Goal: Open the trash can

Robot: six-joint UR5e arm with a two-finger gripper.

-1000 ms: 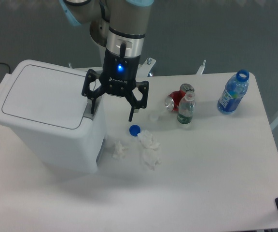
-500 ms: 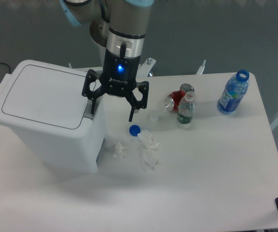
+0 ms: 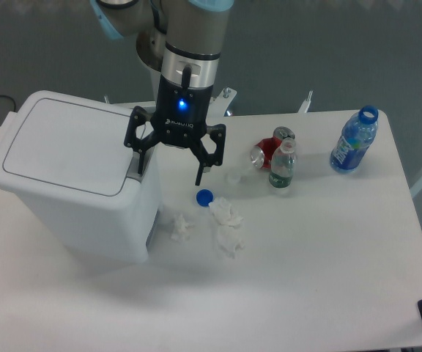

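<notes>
Gripper (image 3: 168, 170) spread wide, empty, one finger on the grey push-button tab (image 3: 135, 170) at three o'clock of the large white plastic trash can (image 3: 72, 180), lid shut.

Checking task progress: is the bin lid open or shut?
Shut. The lid lies flat on the bin; the gripper, jaws spread, is at its right edge.

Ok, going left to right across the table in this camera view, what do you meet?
Trash can → gripper, fingers spread → blue cap → crumpled tissue → red can → small bottle → blue bottle.
</notes>
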